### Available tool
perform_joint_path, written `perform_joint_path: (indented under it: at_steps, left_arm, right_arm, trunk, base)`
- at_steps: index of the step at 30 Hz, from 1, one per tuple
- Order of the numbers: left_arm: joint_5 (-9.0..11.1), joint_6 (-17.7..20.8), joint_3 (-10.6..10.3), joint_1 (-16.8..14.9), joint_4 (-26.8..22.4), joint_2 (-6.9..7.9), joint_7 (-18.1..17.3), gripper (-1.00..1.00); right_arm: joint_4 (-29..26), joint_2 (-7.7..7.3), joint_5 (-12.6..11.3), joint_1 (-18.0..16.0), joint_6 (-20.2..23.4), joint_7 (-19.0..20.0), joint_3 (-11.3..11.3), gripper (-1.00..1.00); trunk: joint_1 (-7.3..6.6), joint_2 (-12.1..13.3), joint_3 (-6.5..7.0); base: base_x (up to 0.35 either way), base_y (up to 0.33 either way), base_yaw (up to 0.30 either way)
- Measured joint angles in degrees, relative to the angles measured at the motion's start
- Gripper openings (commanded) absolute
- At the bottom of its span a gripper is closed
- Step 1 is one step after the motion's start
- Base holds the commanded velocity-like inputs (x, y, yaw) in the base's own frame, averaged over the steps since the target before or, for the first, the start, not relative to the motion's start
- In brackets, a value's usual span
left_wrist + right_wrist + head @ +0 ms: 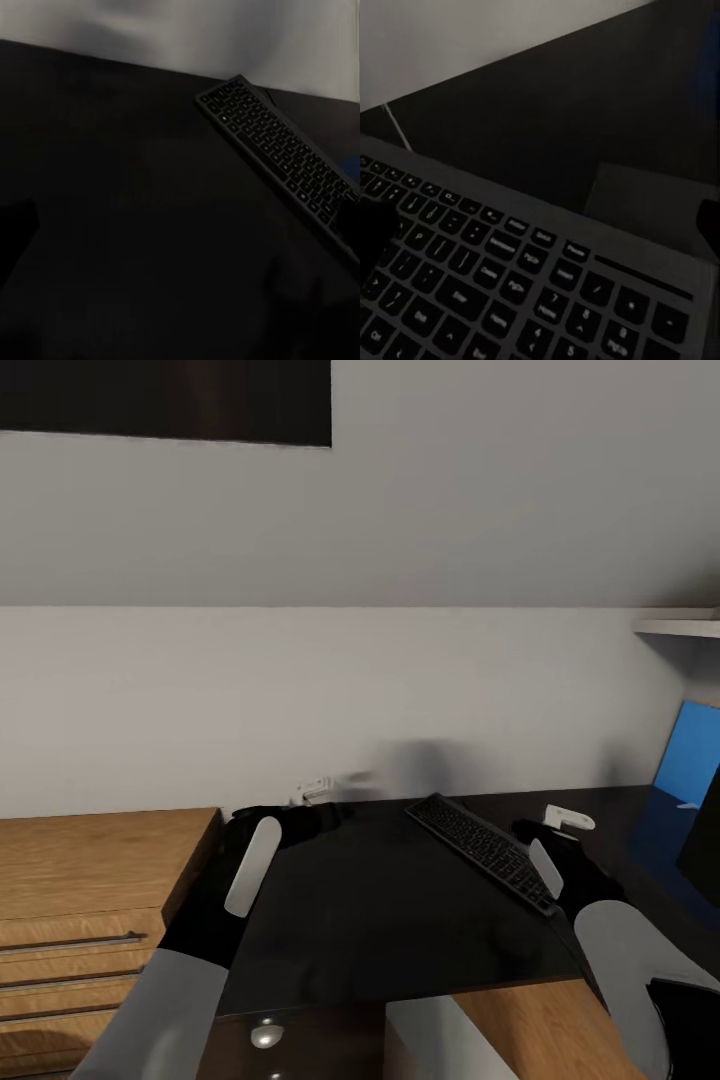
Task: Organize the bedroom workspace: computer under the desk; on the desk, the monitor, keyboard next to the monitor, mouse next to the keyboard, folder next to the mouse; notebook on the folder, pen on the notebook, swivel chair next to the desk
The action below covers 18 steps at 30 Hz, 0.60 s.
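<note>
The keyboard (pixel 483 849) is seen lying at an angle on the black counter (pixel 380 920), right of the frame's centre in the head view, its far end pointing toward the wall. The left tool (pixel 300 812) is held over the counter's left part, well apart from the keyboard; whether it is released or clenched cannot be told. The right tool (pixel 545 830) is poised just beside the keyboard's near end, and its state cannot be told either. At the right edge a blue screen (pixel 688 760) is visible, taken to be the monitor. The step in hand is judged to be squaring the keyboard beside the monitor. It would best be gripped or pushed low at its end, so that it is slid flat rather than tipped.
</note>
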Motion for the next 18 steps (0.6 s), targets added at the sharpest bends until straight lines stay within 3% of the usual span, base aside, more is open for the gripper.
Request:
perform_joint_path:
  at_steps: [11,18]
  left_arm:
    - [0.0,0.0,0.0,0.0,0.0,0.0,-0.1,1.0]
    - [0.0,0.0,-0.1,0.0,-0.1,-0.02,-0.3,1.0]
  right_arm:
    - [4.2,-2.15,0.2,0.0,-6.4,2.1,0.1,1.0]
    - [7.3,-2.65,2.9,0.0,-10.7,6.8,0.2,1.0]
  trunk:
    - [0.0,0.0,0.0]
    - [0.0,0.0,0.0]
  base:
    - [0.0,-0.013,0.0]
    - [0.0,-0.001,0.0]
